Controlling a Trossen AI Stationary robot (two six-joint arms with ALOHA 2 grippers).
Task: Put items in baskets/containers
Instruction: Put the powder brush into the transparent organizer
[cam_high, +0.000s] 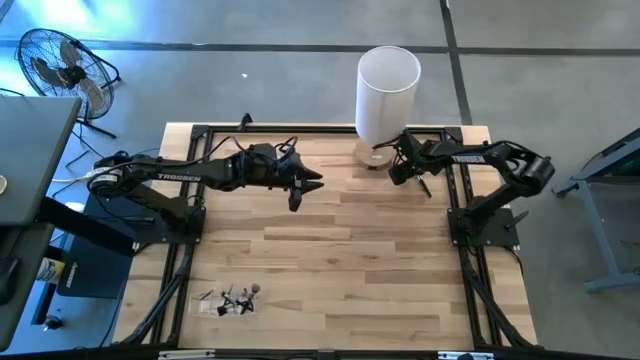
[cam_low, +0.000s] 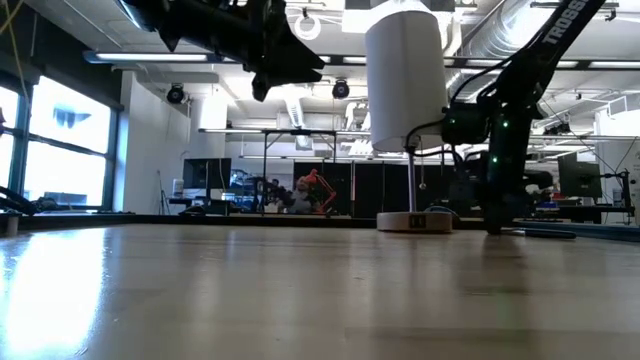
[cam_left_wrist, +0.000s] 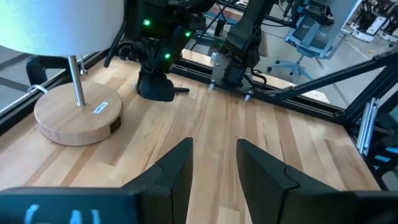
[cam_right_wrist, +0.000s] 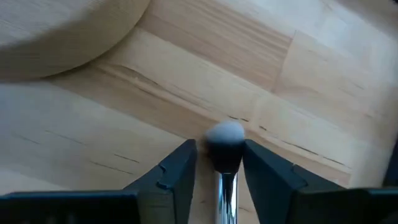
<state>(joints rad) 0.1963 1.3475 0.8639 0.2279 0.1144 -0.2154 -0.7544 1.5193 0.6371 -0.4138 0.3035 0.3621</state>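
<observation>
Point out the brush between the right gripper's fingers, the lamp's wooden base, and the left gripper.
brush (cam_right_wrist: 224, 138): right wrist view, on its pale tufted tip.
lamp's wooden base (cam_left_wrist: 78, 115): left wrist view, on the round top face.
left gripper (cam_left_wrist: 214, 163): left wrist view, midway between its two dark fingertips.

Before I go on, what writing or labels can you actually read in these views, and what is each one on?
"TROSSEN": white letters along the left arm, read in the high view.
White lettering on the right arm in the high view: too small to read.
"TROSS": partial white letters on the arm at the low view's top right; the rest is cut off.
Small white sticker on the lamp's round wooden base: too blurred to read.
</observation>
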